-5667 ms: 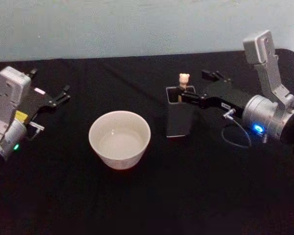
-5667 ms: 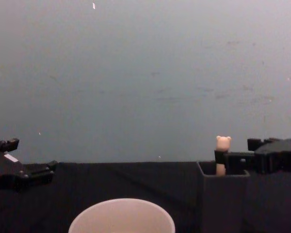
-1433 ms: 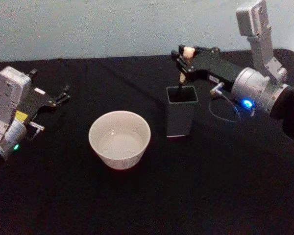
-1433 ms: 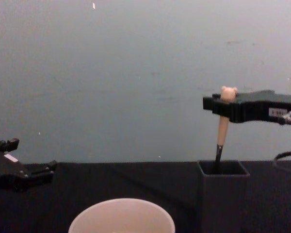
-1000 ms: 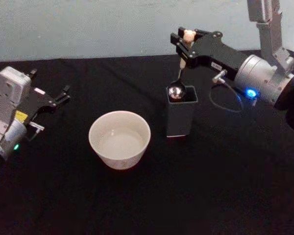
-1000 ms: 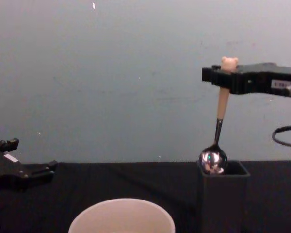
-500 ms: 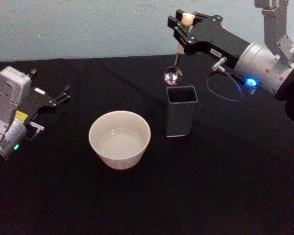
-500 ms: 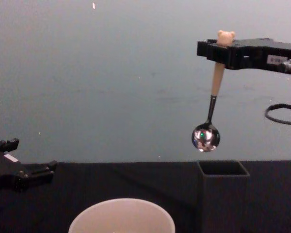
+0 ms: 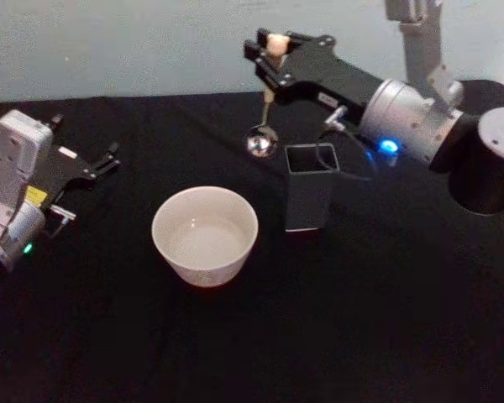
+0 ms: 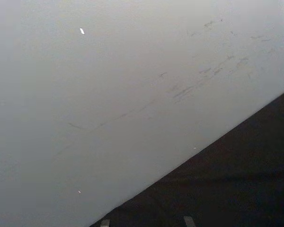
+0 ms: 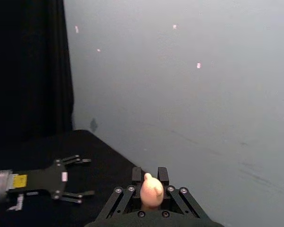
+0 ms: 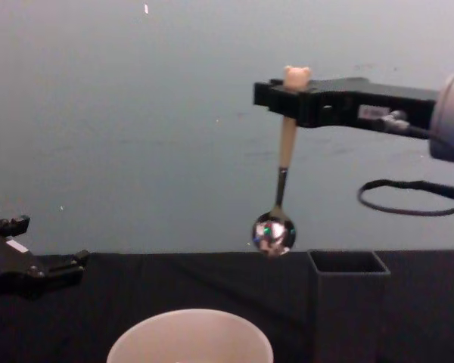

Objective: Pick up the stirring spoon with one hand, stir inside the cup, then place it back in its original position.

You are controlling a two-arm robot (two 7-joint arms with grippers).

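Cup [image 9: 205,237] at centre, holder [image 9: 310,189] at its 2 o'clock. My right gripper [image 9: 273,57] clamps the spoon [image 9: 261,141] below its bear head, long axis vertical, bowl down and clear of the holder. The cup lies at the bowl's 7 o'clock. Left gripper [image 9: 88,143], jaws apart, sits parked at the cup's 10 o'clock.

stirring spoon [image 12: 286,151]: we lose the handle just under the bear head, pinched inside the hand [image 12: 284,100].
cup [image 12: 190,339]: well below the hand, its lower half is cropped.
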